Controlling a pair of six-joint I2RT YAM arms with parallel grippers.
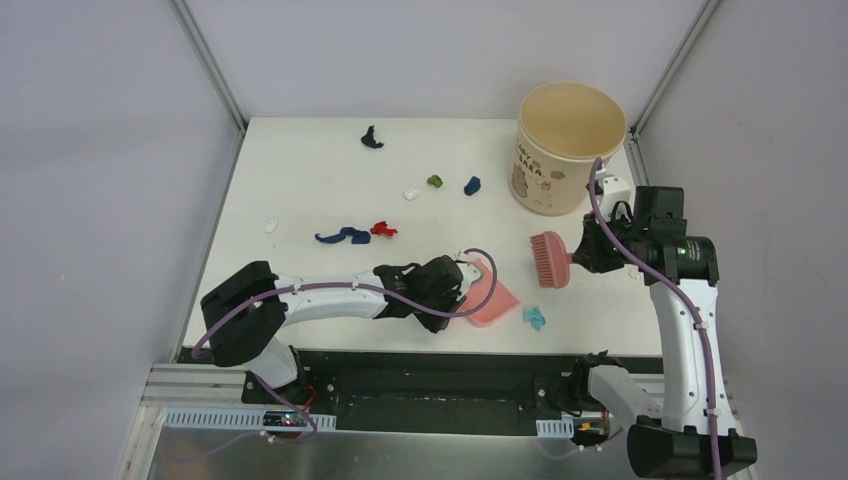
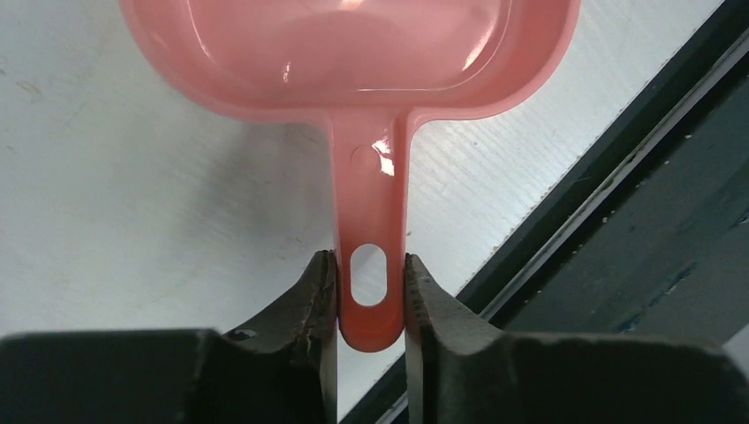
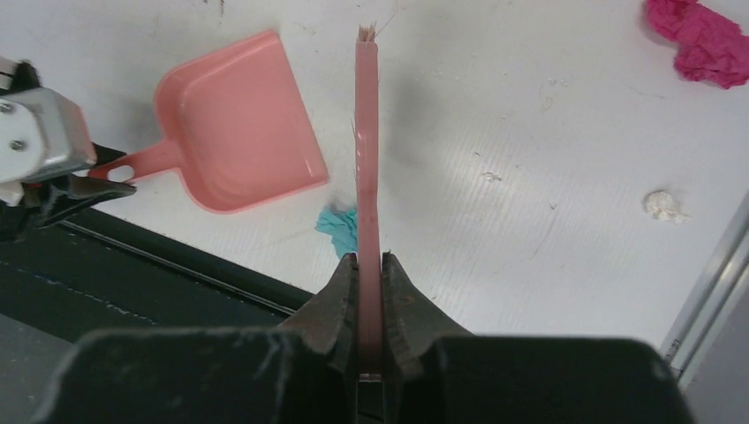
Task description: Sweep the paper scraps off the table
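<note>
**Dustpan and brush both gripped, paper scraps (image 1: 383, 229) loose on the table (image 1: 300, 170).**

The left end effector (image 2: 371, 276) is clenched on the handle tip of the pink dustpan (image 2: 353, 53), which sits low in the centre of the overhead view. The right end effector (image 3: 369, 265) is clenched on the pink brush (image 3: 366, 132), held edge-on just right of the pan. The scraps are scattered over the middle and upper part of the table, and a teal scrap (image 1: 535, 318) lies just beside the pan near the front edge. They look feather-light, soft and crumpled, so they would probably skid or flutter. I judge they are better swept with gentle bristle strokes into the pan than pinched. A beige bucket (image 1: 565, 145) stands at the upper right.
</note>
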